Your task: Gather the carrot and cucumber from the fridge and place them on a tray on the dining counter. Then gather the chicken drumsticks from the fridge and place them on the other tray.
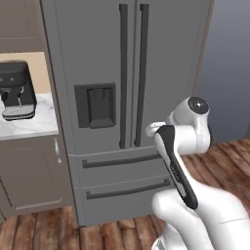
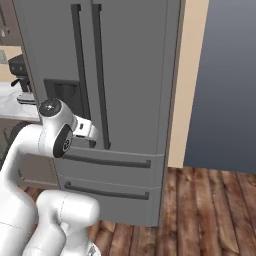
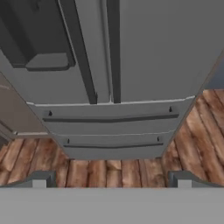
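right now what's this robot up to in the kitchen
The white robot arm is parked in front of a closed grey fridge, with both doors and the two bottom drawers shut. Its gripper is open and empty, aimed at the lower part of the fridge near the door handles, not touching anything. A coffee machine sits on the counter to the left. No carrot, cucumber or chicken has come out, so opening the fridge looks like the likely next step.
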You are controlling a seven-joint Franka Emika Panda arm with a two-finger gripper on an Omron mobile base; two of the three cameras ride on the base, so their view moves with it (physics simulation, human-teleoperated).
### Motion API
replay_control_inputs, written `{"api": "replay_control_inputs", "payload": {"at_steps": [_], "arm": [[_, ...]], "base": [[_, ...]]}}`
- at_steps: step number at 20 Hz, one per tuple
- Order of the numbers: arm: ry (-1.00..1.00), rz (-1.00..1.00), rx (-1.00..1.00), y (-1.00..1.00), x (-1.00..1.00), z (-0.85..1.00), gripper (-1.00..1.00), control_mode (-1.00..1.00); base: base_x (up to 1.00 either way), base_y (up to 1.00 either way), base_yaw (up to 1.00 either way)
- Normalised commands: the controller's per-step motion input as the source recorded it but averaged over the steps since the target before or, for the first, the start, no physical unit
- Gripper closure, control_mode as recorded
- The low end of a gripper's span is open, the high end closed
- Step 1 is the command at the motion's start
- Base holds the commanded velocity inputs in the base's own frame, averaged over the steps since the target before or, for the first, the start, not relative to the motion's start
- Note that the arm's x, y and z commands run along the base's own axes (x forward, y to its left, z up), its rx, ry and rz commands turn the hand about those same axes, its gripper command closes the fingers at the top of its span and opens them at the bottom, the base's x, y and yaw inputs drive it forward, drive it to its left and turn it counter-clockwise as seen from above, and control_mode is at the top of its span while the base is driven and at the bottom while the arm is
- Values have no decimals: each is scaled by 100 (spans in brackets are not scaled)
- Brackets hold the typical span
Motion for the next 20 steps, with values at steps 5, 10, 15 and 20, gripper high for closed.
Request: {"api": "replay_control_inputs", "payload": {"at_steps": [5, 10, 15, 20], "arm": [[0, 0, 1, 0, 52, 31, -100, -100], [-6, 0, 0, 0, 57, 11, -100, -100], [-15, 0, 0, 0, 59, 0, -100, -100], [-14, 0, 0, 0, 56, -4, -100, -100]], "base": [[0, 0, 0], [0, 0, 0], [0, 0, 0], [0, 0, 0]]}}
